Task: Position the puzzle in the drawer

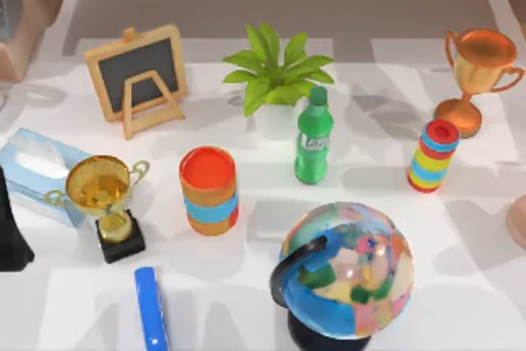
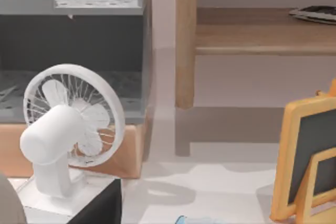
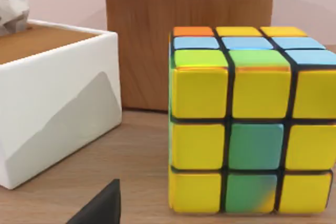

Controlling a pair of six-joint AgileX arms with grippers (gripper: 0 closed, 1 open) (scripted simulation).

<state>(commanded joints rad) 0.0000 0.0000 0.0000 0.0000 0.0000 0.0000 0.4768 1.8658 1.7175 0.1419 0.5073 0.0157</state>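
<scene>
Wooden surface bears a glossy square-tiled puzzle cube beside a white box; gripper states: cannot tell

The puzzle, a cube of three-by-three coloured tiles, was seen standing upright on a wooden surface. Its facing side was mostly yellow with two green tiles; orange, yellow and blue tiles were shown on top. It was placed just before a brown wooden box.
</scene>
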